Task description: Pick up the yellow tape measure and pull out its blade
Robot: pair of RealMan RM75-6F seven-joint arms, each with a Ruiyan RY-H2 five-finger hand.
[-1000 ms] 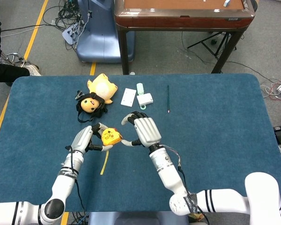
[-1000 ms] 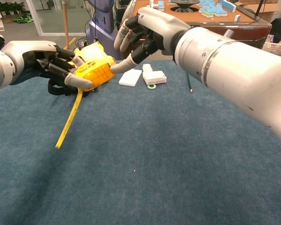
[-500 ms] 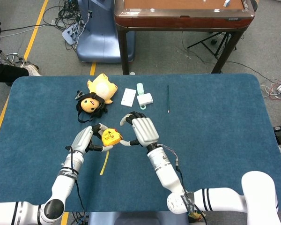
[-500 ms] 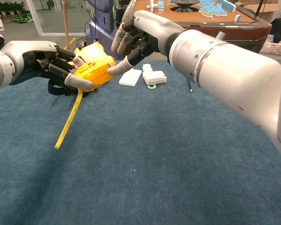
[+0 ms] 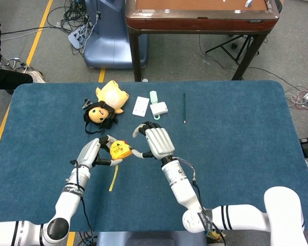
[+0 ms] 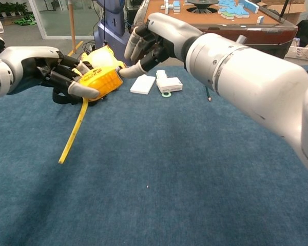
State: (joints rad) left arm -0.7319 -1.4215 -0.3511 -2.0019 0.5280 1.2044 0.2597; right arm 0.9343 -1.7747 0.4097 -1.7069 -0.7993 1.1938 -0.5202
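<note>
Your left hand (image 6: 51,72) has its fingers wrapped around the yellow tape measure (image 6: 100,79), lifted clear of the blue tabletop (image 5: 236,148) toward its left-hand side, so the strap (image 6: 74,130) hangs free. Your right hand (image 6: 154,38) holds nothing, fingers curled, thumb tip at the blade's end hook, probably to pull it out. Beyond the far edge stands a wooden table (image 5: 200,15) on grey floor strewn with cables (image 5: 74,18).

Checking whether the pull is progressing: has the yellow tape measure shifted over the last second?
Barely. In the head view the yellow tape measure, held by the left hand, sits slightly left of before, judged against the white flat box.
</note>
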